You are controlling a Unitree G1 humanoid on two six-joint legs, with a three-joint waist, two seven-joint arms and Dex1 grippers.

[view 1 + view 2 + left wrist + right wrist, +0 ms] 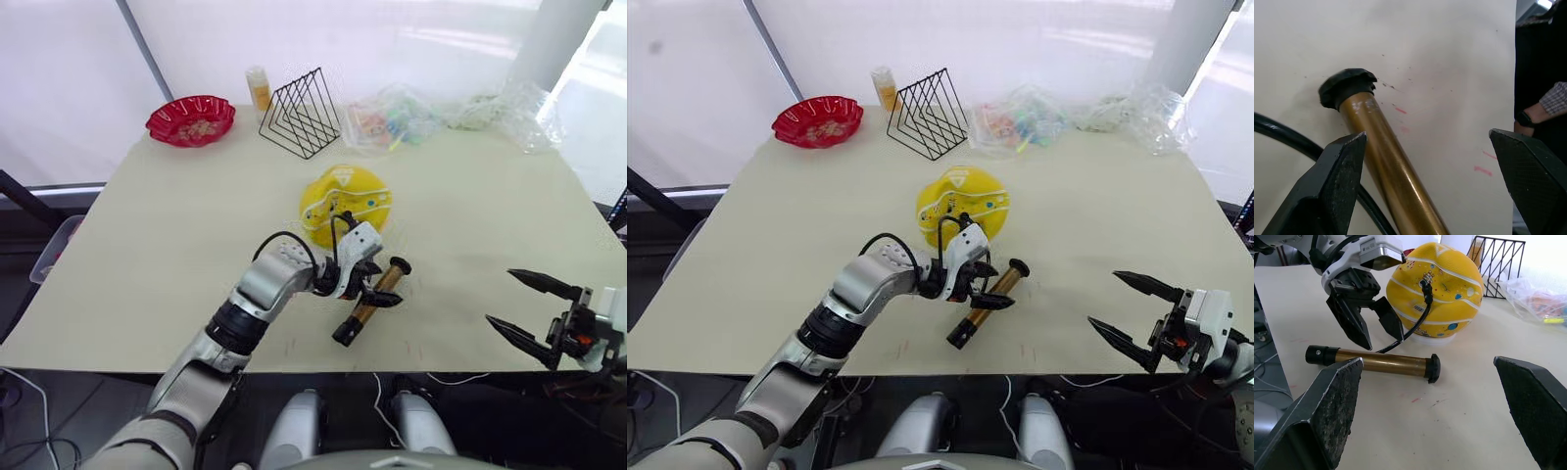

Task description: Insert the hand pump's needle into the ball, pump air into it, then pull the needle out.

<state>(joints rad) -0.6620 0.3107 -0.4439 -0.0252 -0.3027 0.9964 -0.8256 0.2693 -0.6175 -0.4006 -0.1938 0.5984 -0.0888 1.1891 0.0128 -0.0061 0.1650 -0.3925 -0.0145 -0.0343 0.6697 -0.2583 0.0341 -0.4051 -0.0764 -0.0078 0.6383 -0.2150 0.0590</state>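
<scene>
Left gripper [991, 286] hangs open over the hand pump [987, 302] lying on the counter [803, 215], ball [962, 205] at its 12 o'clock; right gripper [1122, 311] open, well apart at 3 o'clock.

Your two head views look forward and down over the whole table [147, 245] from the near edge, almost matching, the right eye slightly offset. Your left wrist view sits very close above the hand pump [1386, 161], facing down at it. Your right wrist view looks low across the tabletop from the near right, sharing the hand pump and ball [1442, 296] with the head views.
</scene>
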